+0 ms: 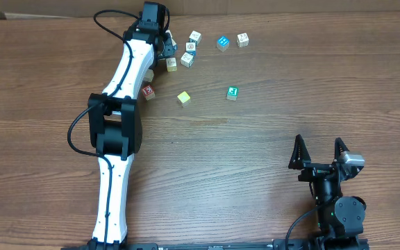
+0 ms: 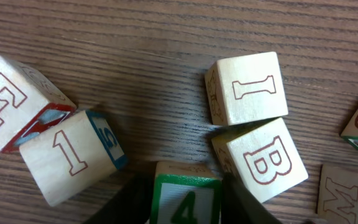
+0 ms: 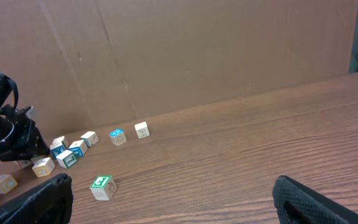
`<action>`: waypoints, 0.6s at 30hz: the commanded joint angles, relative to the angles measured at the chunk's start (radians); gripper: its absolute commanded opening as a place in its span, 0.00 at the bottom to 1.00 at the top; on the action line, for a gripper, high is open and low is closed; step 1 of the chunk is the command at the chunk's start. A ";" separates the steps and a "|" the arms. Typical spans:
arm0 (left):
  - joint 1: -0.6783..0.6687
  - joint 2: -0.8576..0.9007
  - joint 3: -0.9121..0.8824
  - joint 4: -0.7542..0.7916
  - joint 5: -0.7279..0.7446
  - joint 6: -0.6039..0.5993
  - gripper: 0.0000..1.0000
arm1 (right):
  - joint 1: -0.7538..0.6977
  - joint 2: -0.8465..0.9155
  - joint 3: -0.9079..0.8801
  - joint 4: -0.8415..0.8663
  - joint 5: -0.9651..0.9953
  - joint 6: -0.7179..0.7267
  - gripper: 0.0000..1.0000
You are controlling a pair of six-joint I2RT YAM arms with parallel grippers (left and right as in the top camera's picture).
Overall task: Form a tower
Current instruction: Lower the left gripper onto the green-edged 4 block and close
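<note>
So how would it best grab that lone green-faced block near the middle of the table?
Probably from straight above, closing on two opposite side faces of the green-faced block. It sits flat on the table, slightly turned, with the yellow block well clear, so there is room either side. Being a cube, either pair of faces serves.

The surface (image 1: 255, 153) is brown with streaky wood grain. The left arm (image 1: 120, 139) is white and black; the right gripper (image 1: 319, 154) is black. The cubes are pale wood: a green-bordered "4" cube (image 2: 185, 200), red-outlined "B" cube (image 2: 263, 158), "I" cube (image 2: 248, 88), a blue-sided "1" cube (image 2: 70, 155).
</note>
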 commanded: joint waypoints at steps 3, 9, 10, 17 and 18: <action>0.006 0.013 -0.008 0.000 -0.011 0.025 0.25 | 0.005 -0.009 -0.010 0.004 -0.001 -0.004 1.00; 0.007 -0.010 0.000 0.000 -0.013 0.117 0.26 | 0.005 -0.009 -0.010 0.004 -0.001 -0.004 1.00; 0.007 -0.019 0.005 0.000 -0.013 0.133 0.25 | 0.005 -0.009 -0.010 0.004 -0.001 -0.004 1.00; 0.009 -0.136 0.025 -0.005 -0.014 0.151 0.22 | 0.005 -0.009 -0.010 0.004 -0.001 -0.004 1.00; 0.010 -0.159 0.025 -0.013 -0.014 0.151 0.23 | 0.005 -0.009 -0.010 0.004 -0.001 -0.004 1.00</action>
